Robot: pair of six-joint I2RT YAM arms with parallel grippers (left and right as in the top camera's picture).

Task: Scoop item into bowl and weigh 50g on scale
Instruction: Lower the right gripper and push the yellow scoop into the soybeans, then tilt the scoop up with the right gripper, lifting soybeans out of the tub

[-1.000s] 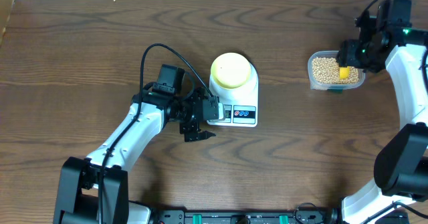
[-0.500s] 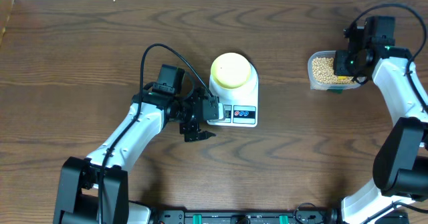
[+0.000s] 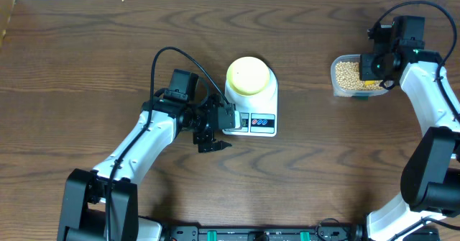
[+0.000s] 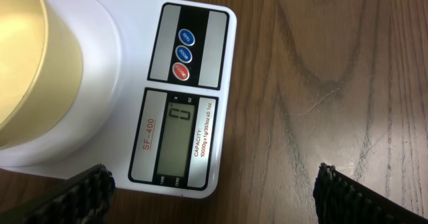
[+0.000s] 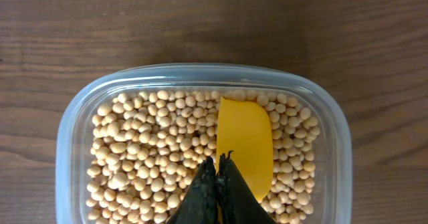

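Inspection at the bench. The table (image 3: 86, 54) was dark brown wood-grain, matt.

The scale (image 3: 267, 97), a flat white plastic rectangle with rounded corners, stood at mid-table. Its front panel read "SF-400" and "CAPACITY: 10000g"; the finer print beside that was not legible. The grey LCD display (image 4: 179, 140) showed "0". Above the display sat three round buttons (image 4: 182, 53), two blue and one red, their lettering too small to read.

The clear plastic tub (image 3: 335, 75), rounded-rectangular, stood well apart, to the right of the scale.

The bowl (image 3: 249, 75), round, smooth and pale yellow, rested on the scale's platform, and its inside looked bare.

The left gripper (image 4: 215, 187) hung just in front of the scale, its ridged black fingers spread wide and holding nothing.

The right gripper (image 5: 218, 167) was over the tub, its fingers pinched together at the near edge of the yellow scoop (image 5: 245, 140), apparently clamping it.

The beans (image 5: 154, 150), small, round and tan, lay in the tub around the scoop.
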